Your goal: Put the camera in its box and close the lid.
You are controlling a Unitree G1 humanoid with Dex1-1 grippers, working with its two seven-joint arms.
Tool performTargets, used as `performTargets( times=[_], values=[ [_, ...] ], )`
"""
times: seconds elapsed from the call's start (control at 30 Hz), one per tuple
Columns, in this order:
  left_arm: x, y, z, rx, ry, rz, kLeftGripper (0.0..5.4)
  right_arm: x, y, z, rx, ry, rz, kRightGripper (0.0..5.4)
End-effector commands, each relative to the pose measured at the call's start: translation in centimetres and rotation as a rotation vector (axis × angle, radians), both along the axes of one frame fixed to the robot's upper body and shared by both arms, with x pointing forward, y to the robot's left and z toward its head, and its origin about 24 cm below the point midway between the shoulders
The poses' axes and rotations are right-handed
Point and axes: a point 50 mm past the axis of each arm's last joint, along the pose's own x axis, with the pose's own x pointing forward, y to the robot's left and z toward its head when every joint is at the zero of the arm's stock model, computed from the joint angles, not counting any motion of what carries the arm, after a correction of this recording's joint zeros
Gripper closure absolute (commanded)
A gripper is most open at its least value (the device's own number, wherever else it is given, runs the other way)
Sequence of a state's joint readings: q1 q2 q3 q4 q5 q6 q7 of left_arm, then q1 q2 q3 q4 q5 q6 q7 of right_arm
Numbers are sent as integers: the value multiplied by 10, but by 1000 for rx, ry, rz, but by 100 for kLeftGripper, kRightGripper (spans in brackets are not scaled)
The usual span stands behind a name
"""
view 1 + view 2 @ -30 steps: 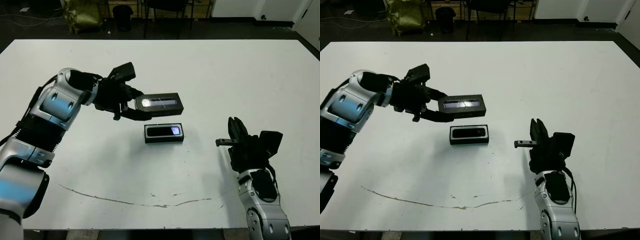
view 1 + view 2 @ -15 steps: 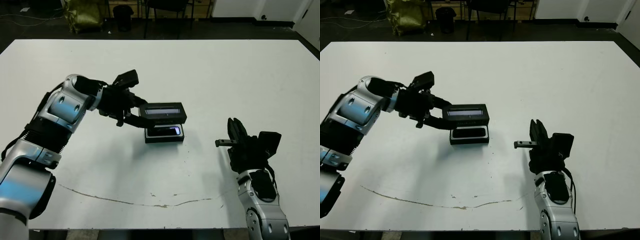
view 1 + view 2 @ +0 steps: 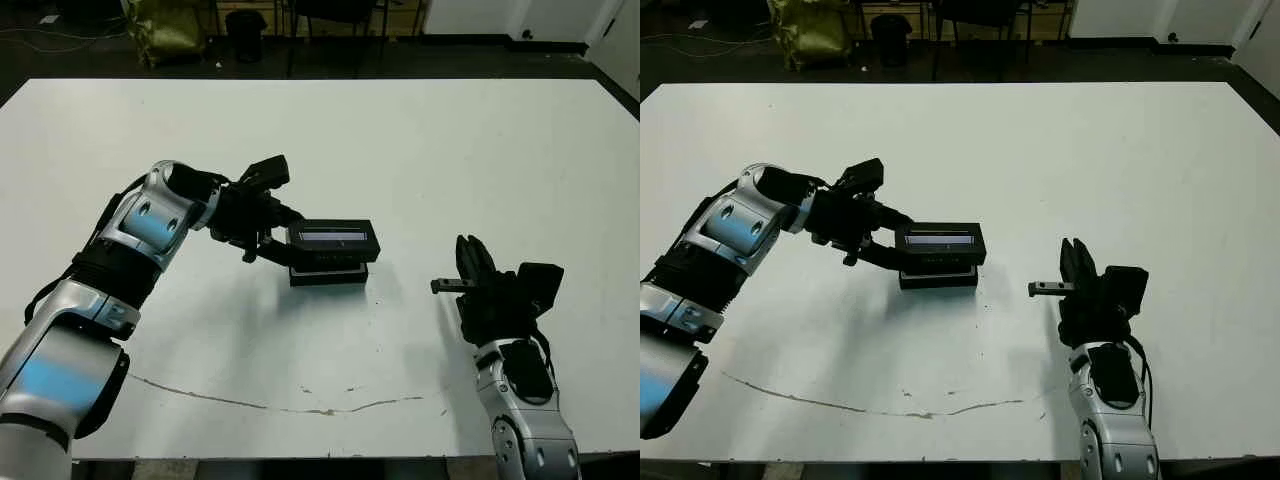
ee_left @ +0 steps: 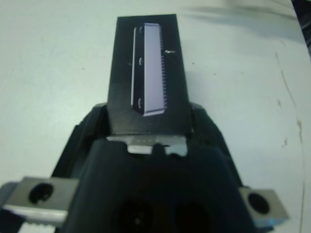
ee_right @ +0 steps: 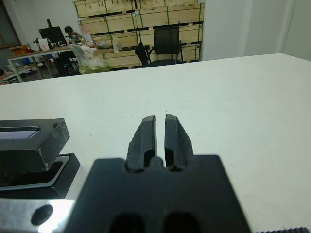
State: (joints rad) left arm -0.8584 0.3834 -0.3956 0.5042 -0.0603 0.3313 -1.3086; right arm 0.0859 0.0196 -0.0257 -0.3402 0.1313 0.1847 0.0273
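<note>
My left gripper (image 3: 284, 246) is shut on one end of the lid (image 3: 334, 239), a flat black cover with a pale stripe on top. It holds the lid level just above the box (image 3: 328, 274), whose black front wall shows below it. The left wrist view has the lid (image 4: 147, 82) clamped between the fingers and running away from them. From the right wrist view, a gap separates the lid (image 5: 29, 138) from the box (image 5: 41, 175). The camera is hidden under the lid. My right gripper (image 3: 466, 246) rests shut on nothing, well to the right of the box.
A thin dark crack line (image 3: 300, 402) runs across the white table (image 3: 450, 150) near its front edge. Beyond the far edge stand chairs and a green bag (image 3: 165, 30). A person (image 5: 73, 33) sits far off at a desk in the right wrist view.
My left gripper has carried the lid right and down, from beyond the box to right over it. The camera that showed inside the box is now covered. The right arm has not moved.
</note>
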Motion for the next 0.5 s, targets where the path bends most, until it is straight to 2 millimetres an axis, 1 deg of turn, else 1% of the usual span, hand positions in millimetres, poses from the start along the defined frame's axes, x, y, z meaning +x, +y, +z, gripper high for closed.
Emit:
performTargets(
  times=[0.03,0.5],
  values=[
    [-1,1,-3,57,-18,9,290,-2,-2,-5,-8,30,-15,540],
    [-2,-3,-3,104,-47,-14,290,-3,-3,-6,5,32,-13,540]
  ],
)
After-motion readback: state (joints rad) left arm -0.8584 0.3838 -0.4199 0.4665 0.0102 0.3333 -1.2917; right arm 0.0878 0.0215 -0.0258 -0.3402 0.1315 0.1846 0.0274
